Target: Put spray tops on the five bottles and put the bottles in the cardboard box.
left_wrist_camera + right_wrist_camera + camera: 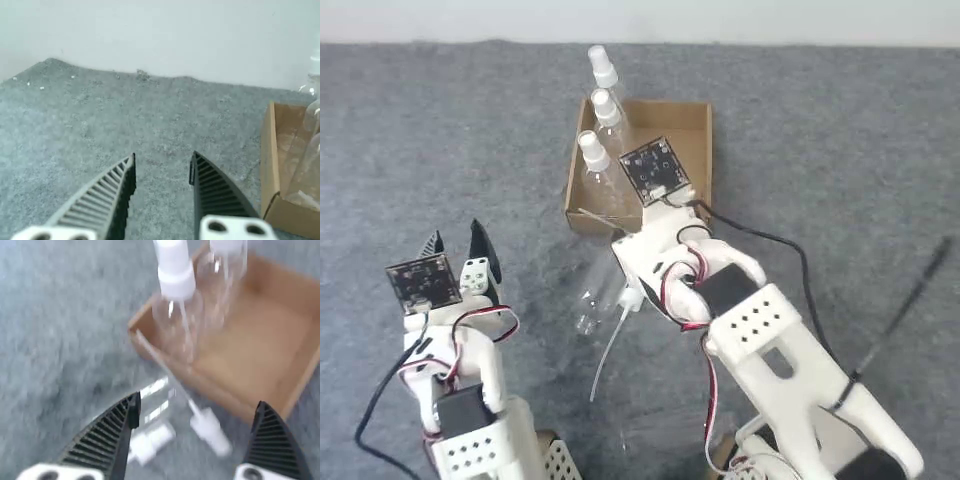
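Right gripper (pixel 197 405), jaws spread wide, hangs over a loose spray top (pixel 206 426) and a lying bottle (pixel 588 300) at 6 o'clock of the cardboard box (pixel 695 120), probably lining up a pick. Three capped bottles (pixel 592 160) stand along its 9 o'clock wall. Left gripper (pixel 163 157) idle, jaws apart.

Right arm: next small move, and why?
Probably lower the right gripper and close it on the loose spray top. The jaws are open, the top lies below and between them, and a bottle lies close by, waiting outside the box.
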Controlling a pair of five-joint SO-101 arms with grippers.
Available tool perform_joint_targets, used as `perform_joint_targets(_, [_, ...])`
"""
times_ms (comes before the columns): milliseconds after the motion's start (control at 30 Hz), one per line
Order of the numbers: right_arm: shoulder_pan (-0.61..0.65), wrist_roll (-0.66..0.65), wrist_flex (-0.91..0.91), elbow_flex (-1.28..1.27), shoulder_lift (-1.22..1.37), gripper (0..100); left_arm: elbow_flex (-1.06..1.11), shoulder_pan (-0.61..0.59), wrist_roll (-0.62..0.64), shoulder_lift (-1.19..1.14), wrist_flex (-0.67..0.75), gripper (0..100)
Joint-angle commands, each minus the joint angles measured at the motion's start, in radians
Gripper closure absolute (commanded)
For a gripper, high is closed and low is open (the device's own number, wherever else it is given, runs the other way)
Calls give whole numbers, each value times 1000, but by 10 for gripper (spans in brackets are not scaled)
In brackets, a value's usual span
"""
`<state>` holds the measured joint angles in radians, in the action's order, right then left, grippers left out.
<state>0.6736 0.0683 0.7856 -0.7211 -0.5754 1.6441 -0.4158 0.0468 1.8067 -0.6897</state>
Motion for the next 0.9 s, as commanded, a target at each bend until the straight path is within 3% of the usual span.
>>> perform_joint_targets(0, [38, 9, 240, 141, -79, 696, -7, -6, -2, 17, 49, 834])
perform_joint_targets(200, [117, -112, 476, 160, -113, 696, -7, -6, -2, 17, 51, 834])
perform_joint_targets(867, [140, -453, 908, 160, -134, 693, -7, -6, -2, 15, 52, 834])
